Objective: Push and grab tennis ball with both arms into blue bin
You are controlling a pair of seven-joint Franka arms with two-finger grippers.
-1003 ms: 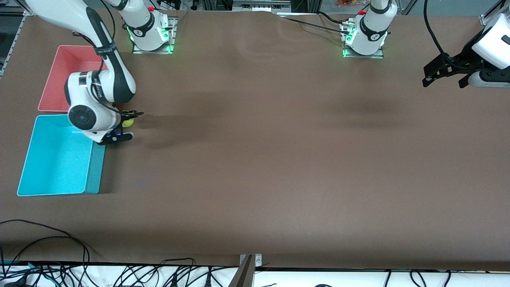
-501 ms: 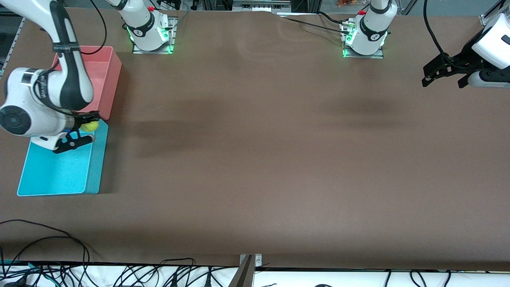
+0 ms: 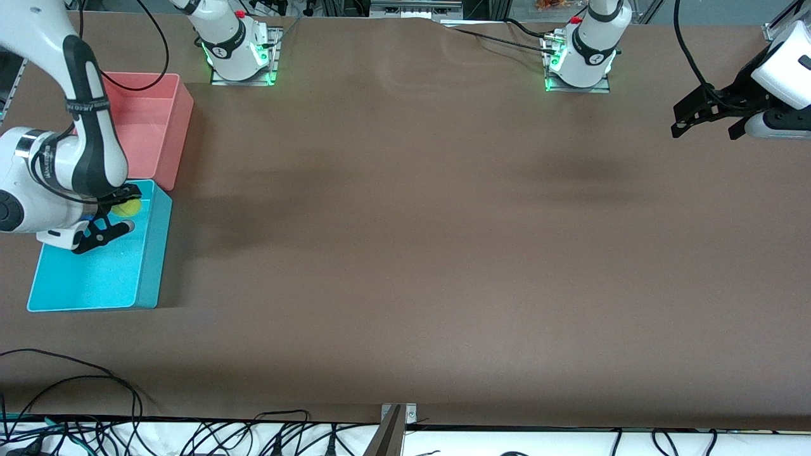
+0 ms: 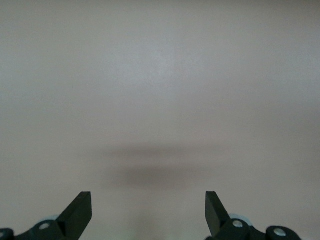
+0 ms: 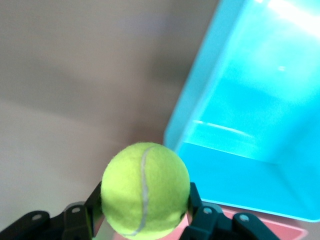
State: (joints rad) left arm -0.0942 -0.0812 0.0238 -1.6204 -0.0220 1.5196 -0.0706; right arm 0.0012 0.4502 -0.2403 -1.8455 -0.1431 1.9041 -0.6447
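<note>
No readable text anywhere; only illegible white lettering on the right arm's black band (image 3: pixel 81 106).

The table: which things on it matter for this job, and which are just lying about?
Part of the job:
- tennis ball, held in the right tool over the blue bin
- left tool, open, waiting

Just there:
- pink bin
- loose cables

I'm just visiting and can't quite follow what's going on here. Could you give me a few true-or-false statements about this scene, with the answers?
1. The right gripper is shut on the fuzzy yellow-green tennis ball. True.
2. The ball rests on the floor of the pink-red plastic bin. False: it is held over the rectangular cyan-blue plastic bin.
3. The left gripper is open and holds nothing. True.
4. The two bins sit at the left arm's end of the table. False: at the right arm's end.
</note>
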